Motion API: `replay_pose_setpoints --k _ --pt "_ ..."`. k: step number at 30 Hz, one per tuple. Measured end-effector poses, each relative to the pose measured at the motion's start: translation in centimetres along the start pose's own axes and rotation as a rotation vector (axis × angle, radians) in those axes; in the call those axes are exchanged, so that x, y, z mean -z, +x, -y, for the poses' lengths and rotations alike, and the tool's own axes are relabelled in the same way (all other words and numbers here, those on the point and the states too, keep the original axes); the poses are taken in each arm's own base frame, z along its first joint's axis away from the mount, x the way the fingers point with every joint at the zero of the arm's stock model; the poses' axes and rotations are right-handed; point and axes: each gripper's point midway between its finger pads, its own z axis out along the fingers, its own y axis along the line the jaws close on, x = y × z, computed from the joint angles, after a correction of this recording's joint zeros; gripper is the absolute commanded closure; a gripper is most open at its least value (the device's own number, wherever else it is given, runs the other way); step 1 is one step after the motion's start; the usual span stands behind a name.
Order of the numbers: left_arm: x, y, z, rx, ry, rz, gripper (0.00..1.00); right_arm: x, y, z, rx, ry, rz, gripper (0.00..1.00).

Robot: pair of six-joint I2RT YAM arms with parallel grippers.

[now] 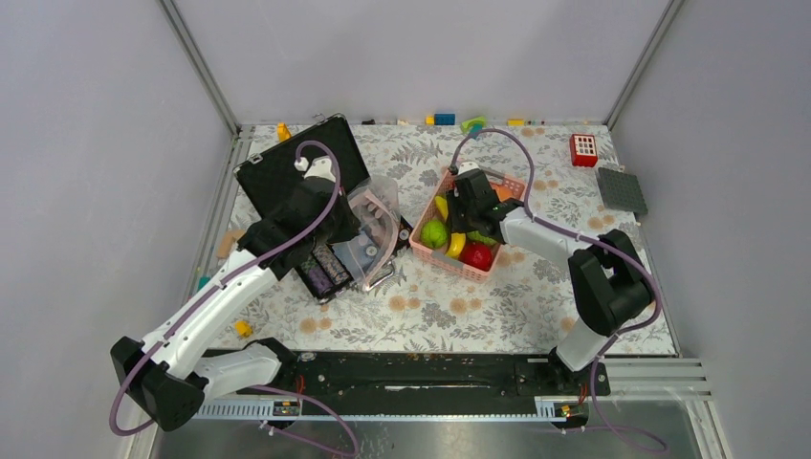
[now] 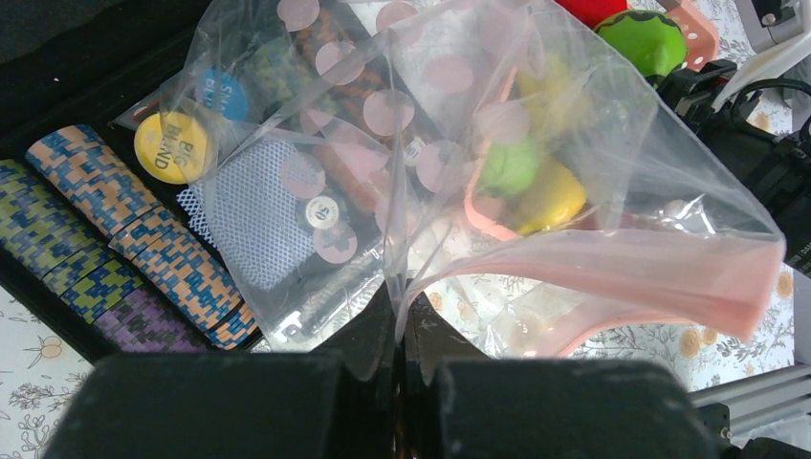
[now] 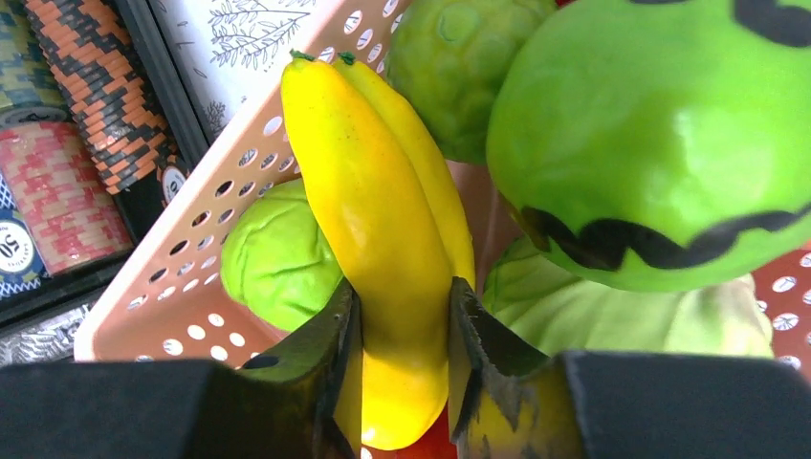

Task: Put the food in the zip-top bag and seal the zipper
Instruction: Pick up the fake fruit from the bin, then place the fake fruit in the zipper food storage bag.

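Yellow banana (image 3: pixel 383 210) sits pinched within right gripper (image 3: pixel 404 296).

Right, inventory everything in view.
zip-top bag: one, clear, pink-dotted, over the chip case
basket: one, pink, right of the case
bananas: two, yellow, in the basket
green fruits: three showing, green, in the basket
cabbage: one, pale green, in the basket
red apple: one, red, in the basket
chip case: one, black, left of centre
poker chips: rows, striped, in the case
red block: one, red, far right
grey plate: one, grey, far right
small blocks: several, mixed colours, far edge
left gripper: one, black, pinching the bag
right gripper: one, black, clamped on a banana
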Motion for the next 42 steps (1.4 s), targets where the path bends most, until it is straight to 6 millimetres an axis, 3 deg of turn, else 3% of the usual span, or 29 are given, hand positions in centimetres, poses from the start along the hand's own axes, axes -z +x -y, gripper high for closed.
replay_pose_setpoints --k 4,7,14,20,27,33,38,42 --pt "0.1 -0.2 0.5 0.001 0.019 -0.006 1.0 1.4 0.0 0.1 -0.004 -0.01 0.027 0.86" --pt "0.4 -0.8 1.3 0.005 0.043 -0.001 1.0 3.7 -1.2 0.0 -0.014 -0.03 0.091 0.88" --pt "2.4 -2.8 2.9 0.025 0.074 0.002 1.0 12.0 -7.2 -0.9 -0.048 -0.122 0.381 0.88" --pt "5.8 -3.6 4.2 0.071 0.112 -0.047 1.0 18.7 -10.0 -2.3 -0.052 -0.26 0.586 0.89" --pt "10.7 -1.5 5.9 0.13 0.237 -0.193 1.0 26.1 -11.3 -4.8 -0.014 -0.474 0.759 0.89" --pt "13.1 2.0 8.1 0.116 0.333 -0.386 1.0 28.9 -11.1 -7.0 0.013 -0.631 0.788 0.88" --pt "12.0 3.8 8.2 0.102 0.302 -0.465 1.0 30.3 -10.5 -8.2 0.027 -0.725 0.78 0.88" --pt "9.2 5.2 8.0 0.094 0.237 -0.526 1.0 31.7 -10.1 -8.5 0.042 -0.763 0.796 0.89"
